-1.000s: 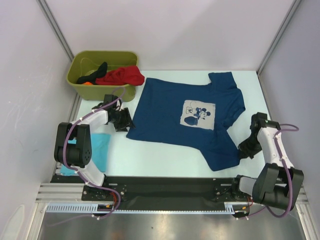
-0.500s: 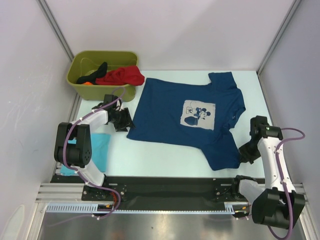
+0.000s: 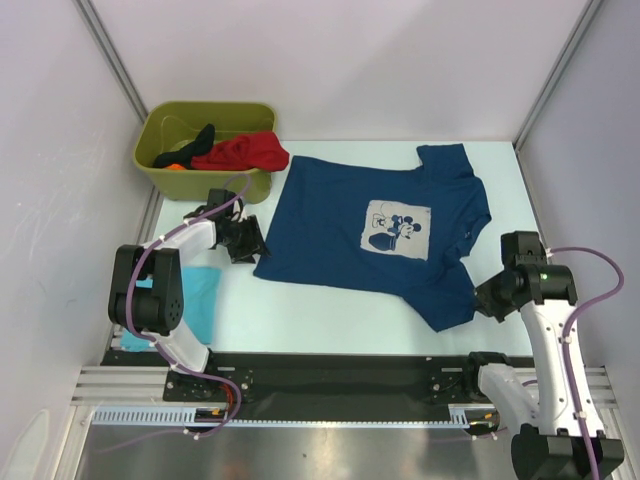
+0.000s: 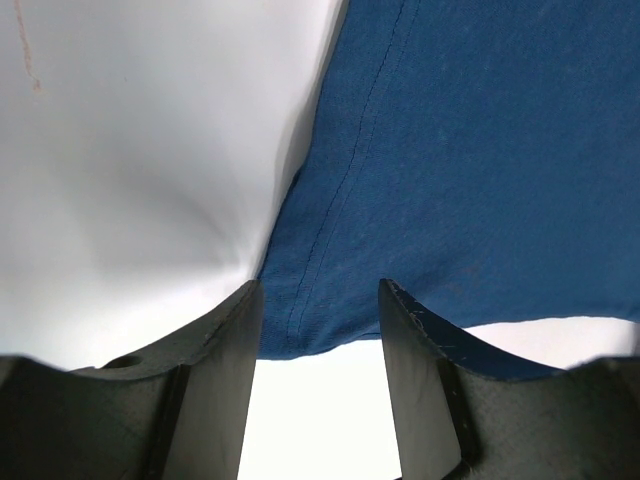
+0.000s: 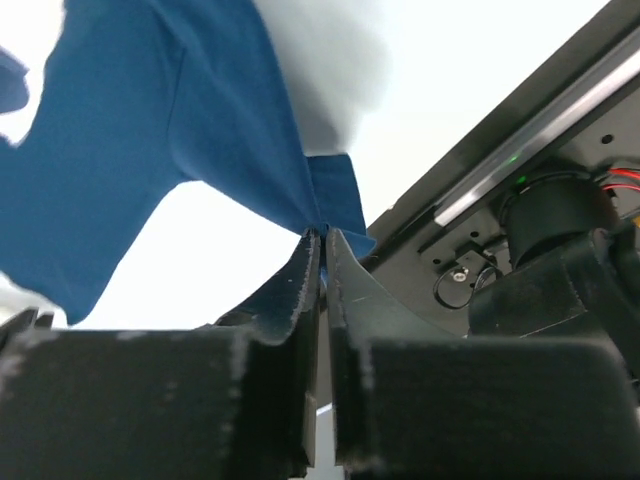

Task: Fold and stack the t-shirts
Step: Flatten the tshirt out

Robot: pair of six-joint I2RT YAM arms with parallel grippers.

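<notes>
Navy t-shirt is spread print-up on the table. Its near right corner is pinched between the closed jaws of the right gripper. Left gripper is seen parted, its 2 fingers astride the shirt's left hem corner, nothing clamped.

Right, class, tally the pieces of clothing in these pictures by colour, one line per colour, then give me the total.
navy blue t-shirt, spread flat: 1
light turquoise t-shirt, near left: 1
red garment, in the olive bin: 1
black garment, in the same bin: 1
orange garment, in the same bin: 1
Total: 5
</notes>
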